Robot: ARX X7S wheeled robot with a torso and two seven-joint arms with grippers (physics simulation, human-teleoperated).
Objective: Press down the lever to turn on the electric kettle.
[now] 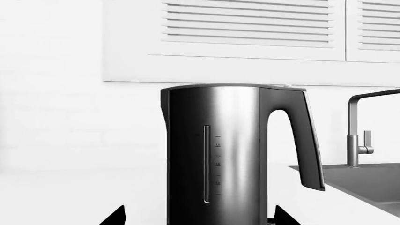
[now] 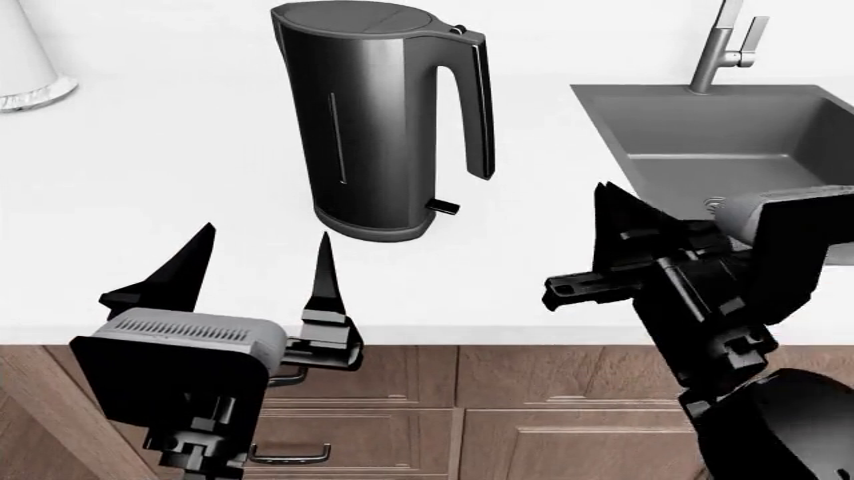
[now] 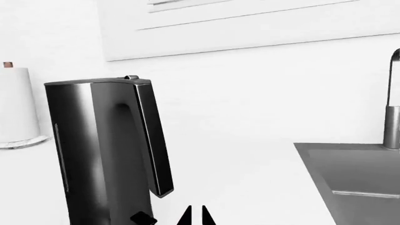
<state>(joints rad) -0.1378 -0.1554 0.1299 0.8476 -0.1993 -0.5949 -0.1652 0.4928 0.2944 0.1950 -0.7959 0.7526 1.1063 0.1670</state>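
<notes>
The electric kettle point(image 2: 374, 130) is a tall dark metallic cylinder with a black loop handle, standing upright on the white counter. Its lever point(image 2: 442, 207) is a small black tab jutting from the base below the handle. My left gripper point(image 2: 263, 250) is open and empty, short of the kettle on the near side. In the left wrist view the kettle point(image 1: 218, 154) fills the space ahead of the left gripper point(image 1: 198, 215). My right gripper point(image 2: 607, 200) is shut on nothing, to the right of the lever. In the right wrist view the lever point(image 3: 142, 218) lies just beside the right gripper point(image 3: 195, 215), below the kettle point(image 3: 93, 150).
A grey sink point(image 2: 707, 130) with a faucet point(image 2: 727, 40) is set in the counter at the right. A white paper towel roll point(image 2: 27, 60) stands at the far left. Wooden drawers point(image 2: 400, 400) lie below the counter's front edge.
</notes>
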